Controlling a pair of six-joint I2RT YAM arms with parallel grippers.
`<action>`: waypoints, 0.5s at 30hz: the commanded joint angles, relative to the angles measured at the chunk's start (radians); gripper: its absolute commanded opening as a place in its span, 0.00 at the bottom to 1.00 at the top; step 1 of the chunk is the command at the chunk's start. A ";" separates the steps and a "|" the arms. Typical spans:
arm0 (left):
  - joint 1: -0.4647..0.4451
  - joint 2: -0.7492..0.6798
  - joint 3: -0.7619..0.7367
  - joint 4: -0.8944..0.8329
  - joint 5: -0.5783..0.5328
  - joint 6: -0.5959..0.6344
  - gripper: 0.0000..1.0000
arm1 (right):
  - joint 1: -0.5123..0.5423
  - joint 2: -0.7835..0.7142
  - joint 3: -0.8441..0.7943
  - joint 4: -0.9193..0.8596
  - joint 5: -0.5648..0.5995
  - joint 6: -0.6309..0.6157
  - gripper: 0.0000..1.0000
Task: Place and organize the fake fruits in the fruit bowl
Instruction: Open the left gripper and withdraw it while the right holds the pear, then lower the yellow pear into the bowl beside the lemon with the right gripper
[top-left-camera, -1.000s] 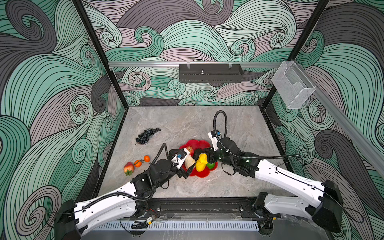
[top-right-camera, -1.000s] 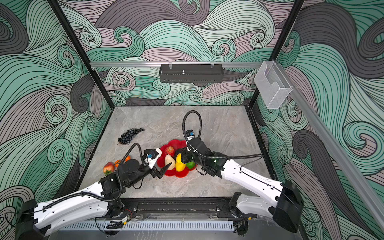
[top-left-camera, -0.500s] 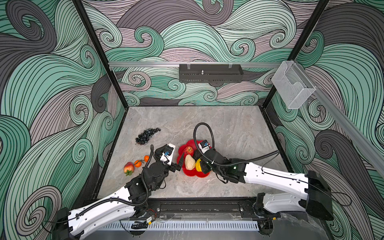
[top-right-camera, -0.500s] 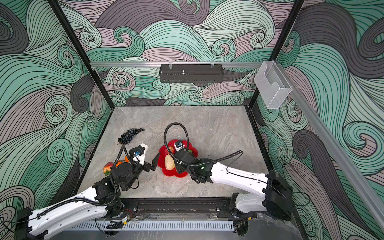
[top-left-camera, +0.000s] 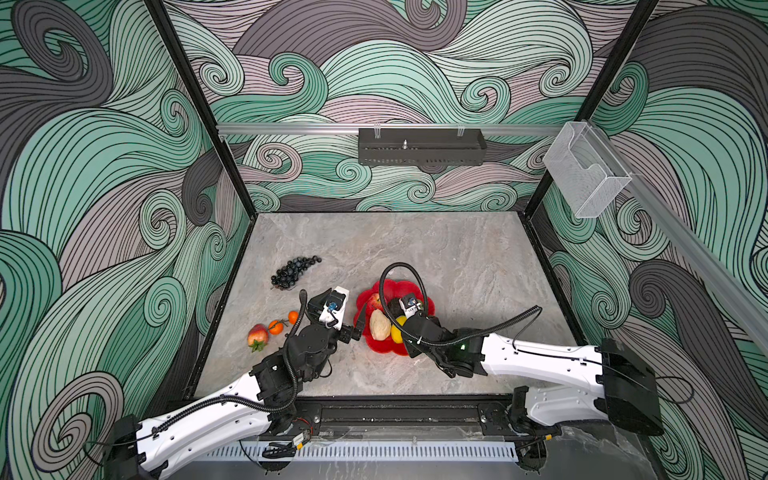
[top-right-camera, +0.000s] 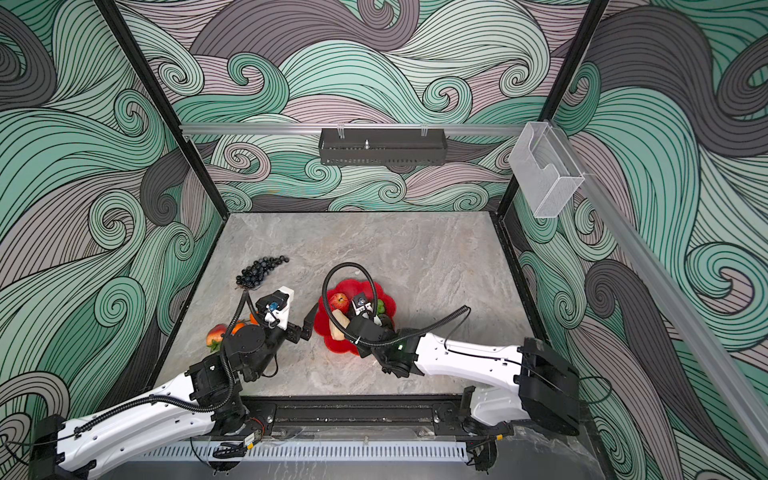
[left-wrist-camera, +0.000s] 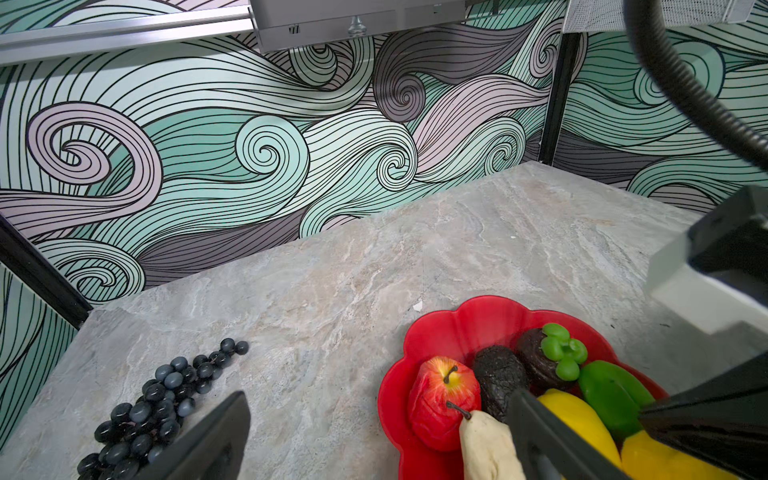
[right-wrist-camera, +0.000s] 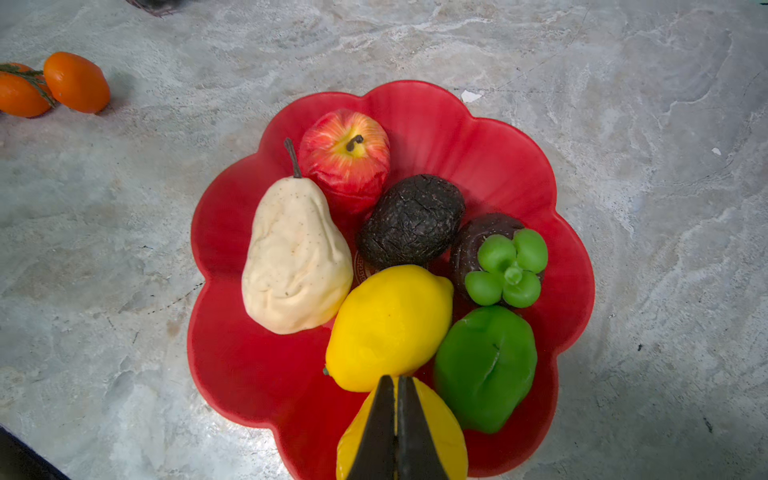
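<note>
Fruit bowl (right-wrist-camera: 498, 166) holds 7 fake fruits (right-wrist-camera: 291, 257); left gripper (left-wrist-camera: 378, 409) jaws wide, empty; right gripper (right-wrist-camera: 397, 382) closed above bowl

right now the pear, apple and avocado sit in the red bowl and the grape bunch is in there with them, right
Not the grapes. The grape bunch lies on the table, apart from the red bowl, as both top views show. The pear, apple and avocado do sit in the bowl.

Bright, even overhead light, soft shadows; sheen on fruit bowl (right-wrist-camera: 519, 137); wide-angle bowing at edges; both top views dimmer toward 6 o'clock.
</note>
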 joint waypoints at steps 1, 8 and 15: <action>0.007 0.003 0.008 0.004 -0.035 -0.015 0.99 | 0.009 0.012 -0.019 0.019 0.041 0.018 0.02; 0.008 0.006 0.006 0.007 -0.036 -0.017 0.99 | 0.018 0.011 -0.017 0.053 0.033 -0.002 0.04; 0.010 0.007 0.006 0.007 -0.034 -0.018 0.99 | 0.023 0.014 -0.032 0.091 0.019 0.004 0.04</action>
